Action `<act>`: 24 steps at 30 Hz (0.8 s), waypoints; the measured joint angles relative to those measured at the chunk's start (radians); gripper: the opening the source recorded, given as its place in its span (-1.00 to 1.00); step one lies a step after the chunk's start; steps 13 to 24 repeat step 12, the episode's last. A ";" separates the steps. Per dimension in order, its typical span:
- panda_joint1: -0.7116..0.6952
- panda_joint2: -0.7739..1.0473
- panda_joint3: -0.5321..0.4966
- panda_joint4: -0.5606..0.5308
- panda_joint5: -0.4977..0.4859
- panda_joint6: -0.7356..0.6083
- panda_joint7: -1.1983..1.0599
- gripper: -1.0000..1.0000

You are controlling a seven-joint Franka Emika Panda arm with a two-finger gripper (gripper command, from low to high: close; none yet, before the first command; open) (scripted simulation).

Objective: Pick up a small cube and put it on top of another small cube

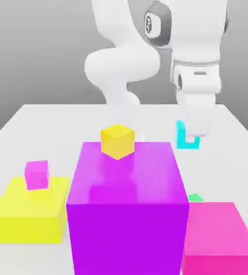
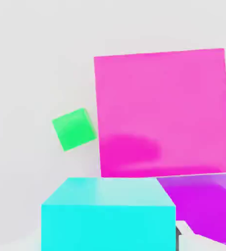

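My gripper (image 1: 197, 130) was nearly shut, clamped on the cyan cube (image 1: 186, 137). In the hand view the cube (image 2: 108, 215) sat right in front of the camera, close up, so the grip was real. Cube was off the table (image 1: 50, 121), hanging in the air under my hand, over the back part of the table toward the exterior view's right. Gripper pointed down.

Out from there: purple block (image 1: 127, 204), the biggest one, sat in the middle foreground of the exterior view. A small yellow cube (image 1: 118, 140) rested on its top, near the back edge. My held cube was beyond the purple block's far right corner, clear of it.

Pink block (image 1: 218, 236) stood just beside the purple block on the exterior view's right. Small green cube (image 1: 195, 197) lay on the table behind the pink block, mostly hidden there. From the hand view the green cube (image 2: 74, 129) was next to the pink block (image 2: 163, 112), apart from it, with a corner of the purple block (image 2: 208, 206) showing as well.

Yellow block (image 1: 29, 215) sat on the exterior view's left of the purple block, with a small magenta cube (image 1: 37, 174) on top.
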 joint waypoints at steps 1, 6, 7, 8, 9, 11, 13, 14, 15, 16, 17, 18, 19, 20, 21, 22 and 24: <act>-0.022 -0.033 -0.021 0.011 -0.021 -0.042 -0.038 -1.00; -0.107 -0.147 -0.106 0.016 -0.111 -0.153 -0.178 -1.00; -0.112 -0.139 -0.117 -0.008 -0.120 -0.121 -0.182 -1.00; -0.116 -0.129 -0.126 -0.036 -0.128 -0.083 -0.184 -1.00; -0.119 -0.118 -0.134 -0.060 -0.134 -0.048 -0.185 1.00; -0.119 -0.118 -0.134 -0.060 -0.134 -0.048 -0.185 1.00; -0.119 -0.118 -0.134 -0.060 -0.134 -0.048 -0.185 1.00; -0.119 -0.118 -0.134 -0.060 -0.134 -0.048 -0.185 1.00; -0.119 -0.118 -0.134 -0.060 -0.134 -0.048 -0.185 1.00; -0.119 -0.118 -0.134 -0.060 -0.134 -0.048 -0.185 1.00; -0.119 -0.118 -0.134 -0.060 -0.134 -0.048 -0.185 1.00; -0.119 -0.118 -0.134 -0.060 -0.134 -0.048 -0.185 1.00; -0.119 -0.118 -0.134 -0.060 -0.134 -0.048 -0.185 1.00; -0.119 -0.118 -0.134 -0.060 -0.134 -0.048 -0.185 1.00; -0.119 -0.118 -0.134 -0.060 -0.134 -0.048 -0.185 1.00; -0.119 -0.118 -0.134 -0.060 -0.134 -0.048 -0.185 1.00; -0.119 -0.118 -0.134 -0.060 -0.134 -0.048 -0.185 1.00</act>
